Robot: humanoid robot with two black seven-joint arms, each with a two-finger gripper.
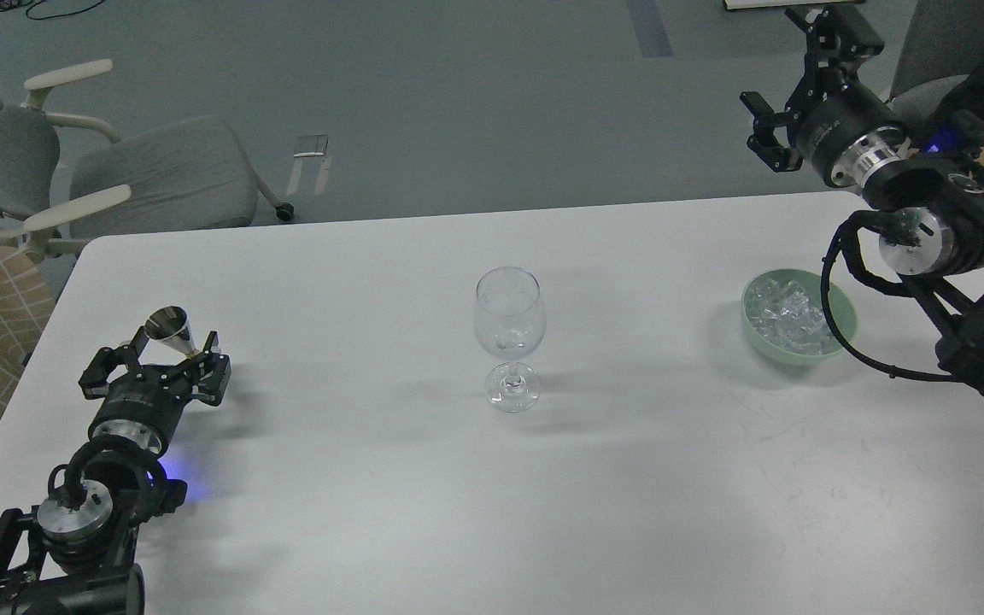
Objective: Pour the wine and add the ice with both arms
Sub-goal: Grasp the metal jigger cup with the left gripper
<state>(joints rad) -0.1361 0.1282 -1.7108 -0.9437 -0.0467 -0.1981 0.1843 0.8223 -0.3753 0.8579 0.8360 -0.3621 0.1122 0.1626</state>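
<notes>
White table (pixel 355 512) fills the frame; ice (pixel 791 314) sits in a green bowl (pixel 842 312) at right, wine glass (pixel 508 337) at centre; left gripper (pixel 169 352) pinches a metal jigger (pixel 169 330); right gripper (pixel 799 94) hangs spread, upper right; a wide swing could topple the glass.

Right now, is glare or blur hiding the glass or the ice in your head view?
Head view: soft, even light, no harsh glare; the glass is sharp enough, its clear rim faint against the white table; the ice in the bowl reads as a glassy jumble, single cubes hard to separate.
</notes>
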